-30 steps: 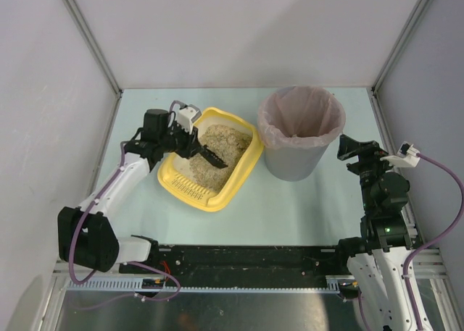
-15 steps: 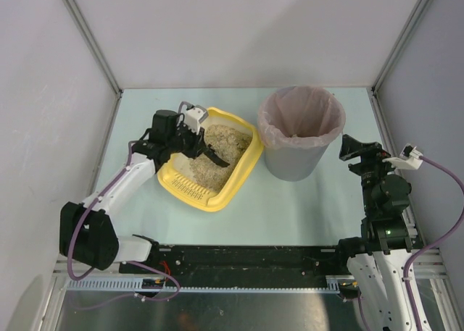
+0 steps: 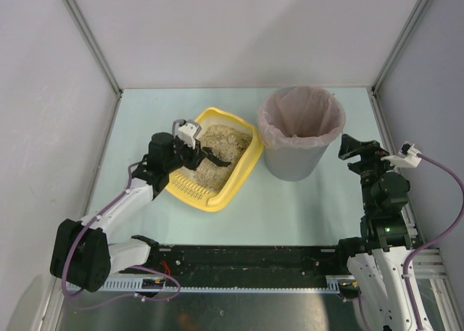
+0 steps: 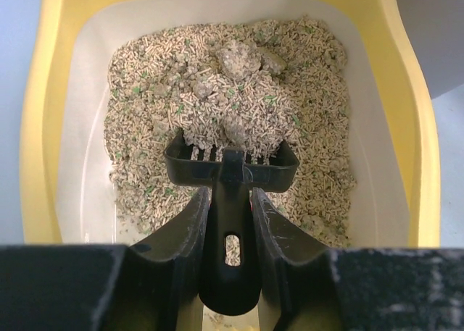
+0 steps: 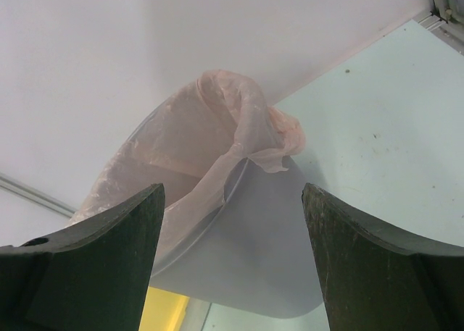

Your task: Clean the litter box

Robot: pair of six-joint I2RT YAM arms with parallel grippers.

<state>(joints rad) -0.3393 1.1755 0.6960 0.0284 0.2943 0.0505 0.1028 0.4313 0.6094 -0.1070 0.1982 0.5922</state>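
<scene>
table (image 3: 290, 200) bearing litter box (image 3: 239, 175) left of centre, just beside pink-lined grey bin (image 3: 293, 164) | right pincer (image 5: 232, 222) spread wide, empty, facing bin, unmoved | left pincer (image 4: 230, 200) clamped on black scoop (image 4: 230, 168) handle, pulled back and lower than a second ago | tines now nosed into pellets (image 4: 304, 121), clumps (image 4: 235, 56) just ahead | likely loading before lift to bin

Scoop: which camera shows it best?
Left wrist: the black scoop sits centre frame, slotted head in the litter, handle clamped in the left gripper. Top external shows it small over the litter box. Right wrist shows only the bin.
</scene>
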